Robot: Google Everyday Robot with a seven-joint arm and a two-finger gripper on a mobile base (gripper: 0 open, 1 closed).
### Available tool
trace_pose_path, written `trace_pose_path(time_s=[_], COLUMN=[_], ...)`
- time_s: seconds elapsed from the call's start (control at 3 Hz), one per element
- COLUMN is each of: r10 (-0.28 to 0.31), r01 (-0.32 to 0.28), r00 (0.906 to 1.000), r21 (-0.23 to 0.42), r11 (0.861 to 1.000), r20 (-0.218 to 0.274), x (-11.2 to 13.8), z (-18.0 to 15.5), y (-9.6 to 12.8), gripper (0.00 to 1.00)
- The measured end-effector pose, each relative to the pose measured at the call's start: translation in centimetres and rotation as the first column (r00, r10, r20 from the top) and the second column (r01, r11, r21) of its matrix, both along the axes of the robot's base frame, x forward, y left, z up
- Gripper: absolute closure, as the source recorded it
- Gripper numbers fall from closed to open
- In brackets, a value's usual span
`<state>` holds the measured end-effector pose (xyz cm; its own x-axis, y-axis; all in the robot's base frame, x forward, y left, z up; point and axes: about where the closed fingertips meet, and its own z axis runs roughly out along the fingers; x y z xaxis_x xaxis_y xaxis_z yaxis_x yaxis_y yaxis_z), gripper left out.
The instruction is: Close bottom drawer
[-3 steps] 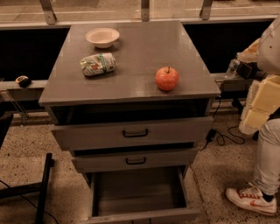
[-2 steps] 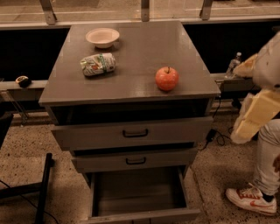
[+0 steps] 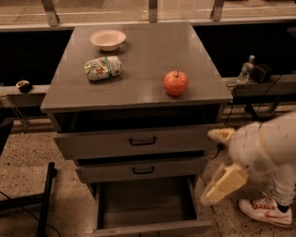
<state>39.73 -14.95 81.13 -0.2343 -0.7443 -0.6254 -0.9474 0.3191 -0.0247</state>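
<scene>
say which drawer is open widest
The bottom drawer, pulled far out, gripper at its right; the top drawer and middle drawer barely stick out.

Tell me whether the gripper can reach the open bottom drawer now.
Probably yes: the gripper hangs just right of the bottom drawer, well above its height, with nothing visible between them.

Cabinet top [image 3: 143,81] bears bowl [image 3: 107,39], crumpled packet [image 3: 102,68] and apple [image 3: 175,83]; gripper beside its right

Speckled terrazzo floor [image 3: 27,173], dark ledge [image 3: 277,84] behind, metal window posts [image 3: 153,10] above.
</scene>
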Motion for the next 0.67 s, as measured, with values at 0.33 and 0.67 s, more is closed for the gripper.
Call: trace_pose_path(time_s=[0.33,0.67], r10=[-0.004,-0.004], r01=[0.005,0.005], r00=[0.9999,0.9999], r21=[0.096,0.096], r11=[0.995,0.995], r20=[-0.01,-0.01], x=[-0.9,-0.9], z=[-4.14,-4.14], y=[0.42,0.42], gripper=[0.0,0.0])
